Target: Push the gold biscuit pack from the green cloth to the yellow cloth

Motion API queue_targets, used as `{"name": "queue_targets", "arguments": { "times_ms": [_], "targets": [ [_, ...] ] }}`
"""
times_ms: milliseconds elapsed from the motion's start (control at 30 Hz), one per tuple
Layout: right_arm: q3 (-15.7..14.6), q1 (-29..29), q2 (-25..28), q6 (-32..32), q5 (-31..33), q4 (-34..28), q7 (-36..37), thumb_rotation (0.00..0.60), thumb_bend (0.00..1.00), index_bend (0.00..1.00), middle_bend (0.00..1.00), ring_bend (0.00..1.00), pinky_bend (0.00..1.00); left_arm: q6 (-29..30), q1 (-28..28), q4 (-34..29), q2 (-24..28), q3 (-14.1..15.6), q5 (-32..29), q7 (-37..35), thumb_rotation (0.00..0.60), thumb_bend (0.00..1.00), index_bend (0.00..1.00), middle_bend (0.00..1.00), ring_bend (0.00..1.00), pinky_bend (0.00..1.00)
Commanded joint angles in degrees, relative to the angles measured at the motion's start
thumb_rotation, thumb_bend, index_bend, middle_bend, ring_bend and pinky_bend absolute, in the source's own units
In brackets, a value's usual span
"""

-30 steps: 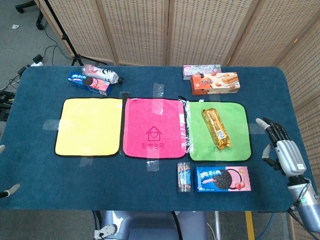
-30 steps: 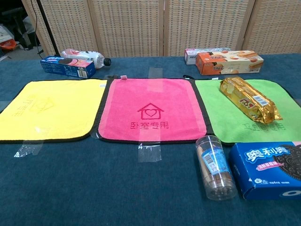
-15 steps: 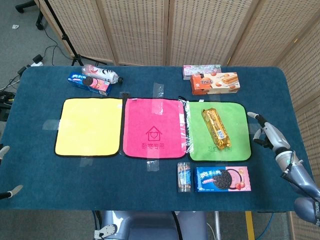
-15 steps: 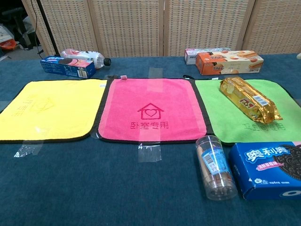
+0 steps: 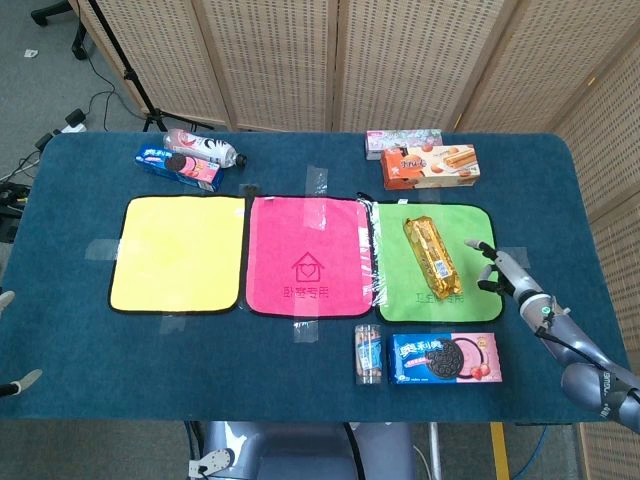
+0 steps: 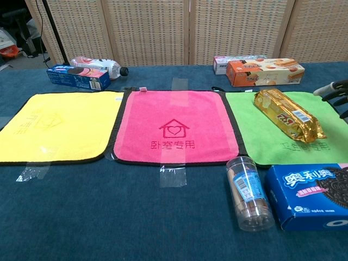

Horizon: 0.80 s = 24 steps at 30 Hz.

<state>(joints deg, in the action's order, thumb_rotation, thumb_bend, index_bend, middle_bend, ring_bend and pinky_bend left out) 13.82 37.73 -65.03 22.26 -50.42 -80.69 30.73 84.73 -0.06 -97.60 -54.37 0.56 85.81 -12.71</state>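
Note:
The gold biscuit pack lies lengthwise on the green cloth, at the right of a row of three cloths. The yellow cloth is at the left end, with a pink cloth between them. My right hand hovers at the green cloth's right edge, just right of the pack and apart from it, fingers spread and holding nothing. In the chest view only its fingertips show at the right border. Of my left hand only two fingertips show at the far left edge, wide apart.
A blue cookie box and a clear biscuit tube lie in front of the green cloth. An orange box and a white box sit behind it. A bottle and a blue pack lie behind the yellow cloth.
My right hand has swung left from the table's right edge to the green cloth's right border, and its fingertips now enter the chest view. The pack has not moved.

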Motion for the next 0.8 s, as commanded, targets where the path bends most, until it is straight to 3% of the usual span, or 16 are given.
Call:
{"name": "queue_targets", "arguments": {
  "times_ms": [33, 267, 467, 800],
  "targets": [
    [-0.4, 1.0, -1.1, -0.9, 1.3, 0.9, -0.4, 0.6, 1.0, 0.09, 0.07, 0.0, 0.15, -0.1, -0.1, 0.0, 0.0, 0.0, 0.0, -0.1, 0.6, 0.06, 0.0, 0.0, 0.0, 0.0],
    [-0.4, 2.5, -2.8, -1.6, 4.2, 1.0, -0.9, 0.6, 1.0, 0.09, 0.08, 0.0, 0.16, -0.4, -0.2, 0.4, 0.3, -0.1, -0.5, -1.2, 0.6, 0.06, 0.0, 0.0, 0.0, 0.0],
    [1.3, 3.6, -2.7, -0.5, 2.8, -4.6, -2.3, 0.6, 1.0, 0.1, 0.09, 0.0, 0.17, -0.7, -0.3, 0.6, 0.4, -0.1, -0.3, -1.9, 0.6, 0.06, 0.0, 0.0, 0.0, 0.0],
    [-1.9, 9.3, -5.2, 3.6, 9.9, -8.5, -8.7, 0.6, 1.0, 0.1, 0.09, 0.0, 0.17, -0.7, -0.2, 1.1, 0.9, -0.1, -0.5, -3.7, 0.6, 0.06, 0.0, 0.0, 0.0, 0.0]
  ]
}}
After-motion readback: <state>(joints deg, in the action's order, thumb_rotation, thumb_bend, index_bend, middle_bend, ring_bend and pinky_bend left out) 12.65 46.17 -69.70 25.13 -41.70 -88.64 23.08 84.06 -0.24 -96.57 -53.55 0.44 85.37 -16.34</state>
